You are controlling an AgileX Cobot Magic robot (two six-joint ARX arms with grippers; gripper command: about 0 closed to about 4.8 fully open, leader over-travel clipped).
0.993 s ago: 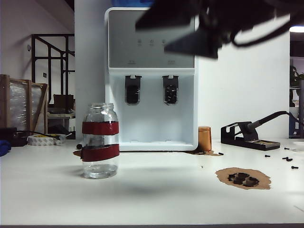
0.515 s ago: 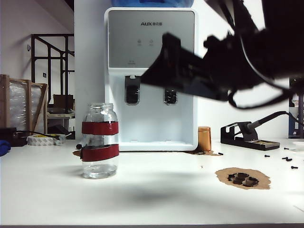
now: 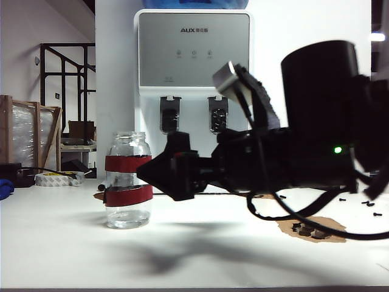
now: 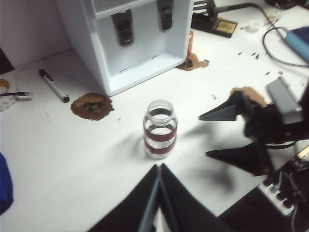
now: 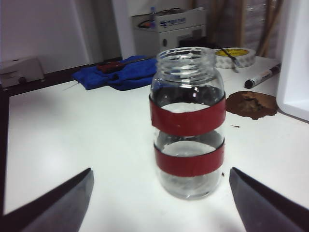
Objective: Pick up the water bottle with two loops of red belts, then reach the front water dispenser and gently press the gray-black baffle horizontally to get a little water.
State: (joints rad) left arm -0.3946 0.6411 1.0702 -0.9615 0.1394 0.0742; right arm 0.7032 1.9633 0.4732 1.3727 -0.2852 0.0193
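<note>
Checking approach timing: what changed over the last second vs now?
The right gripper came down from high in front of the water dispenser to the height of the bottle's bands, open and pointed at the water bottle, not touching it. Nothing was grasped or released. The bottle stayed put, upright on the table. The left gripper is shut, short of the bottle.

You have a clear, glossy glass water bottle (image 5: 187,121) with two matt dark-red bands on a smooth matt white worktop (image 3: 73,243). At its twelve o'clock, the tall white water dispenser (image 3: 193,97) looks smooth plastic, its silver-gray panel satin.
</note>
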